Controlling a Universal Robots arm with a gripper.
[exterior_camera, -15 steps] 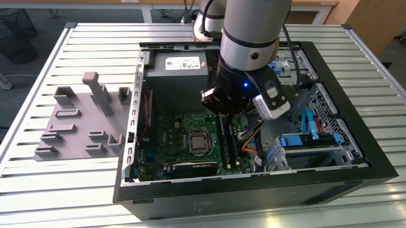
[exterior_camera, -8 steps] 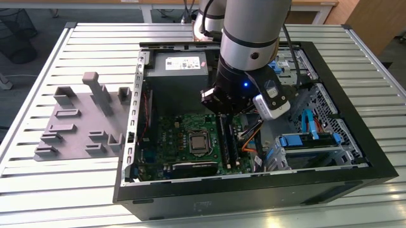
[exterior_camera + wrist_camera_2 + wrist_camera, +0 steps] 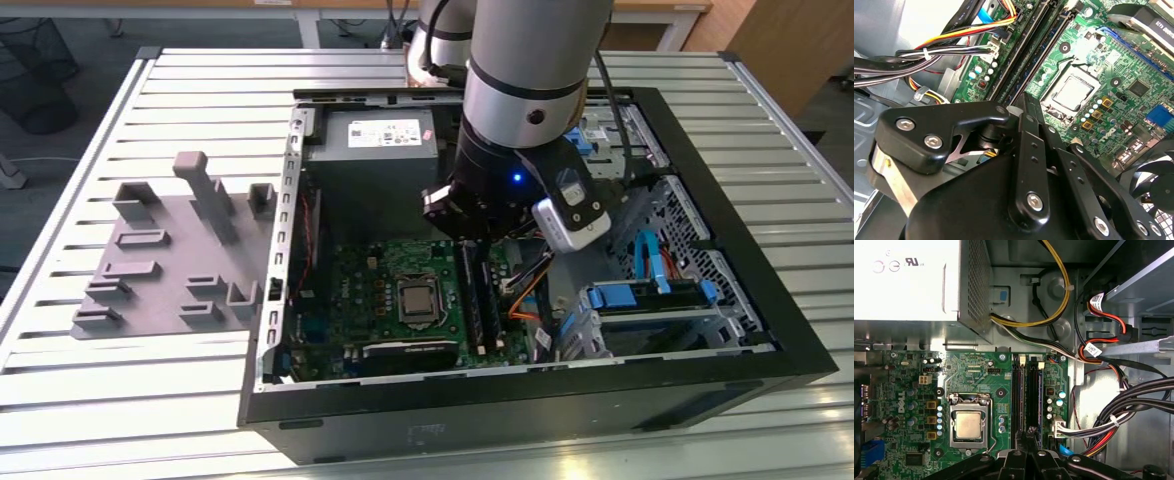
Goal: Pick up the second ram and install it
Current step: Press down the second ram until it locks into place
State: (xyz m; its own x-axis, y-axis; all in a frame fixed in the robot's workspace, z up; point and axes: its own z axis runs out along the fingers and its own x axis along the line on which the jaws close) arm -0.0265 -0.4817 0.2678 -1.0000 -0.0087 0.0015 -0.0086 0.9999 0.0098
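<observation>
The black linkage gripper (image 3: 1030, 436) hangs inside the open black computer case (image 3: 747, 395), fingers drawn nearly together right over the long black memory slots (image 3: 1026, 395) at about three o'clock from the square silver processor (image 3: 968, 424). The second ram, a thin dark green strip (image 3: 1032, 395), appears seated in its slot. I'd judge the work at the pressing-in stage, though whether the fingers pinch the strip I cannot tell.

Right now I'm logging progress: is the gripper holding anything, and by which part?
It cannot be told. The gripper sits right over the memory slots on the motherboard; its fingers come together there, but no memory stick shows between them.
</observation>
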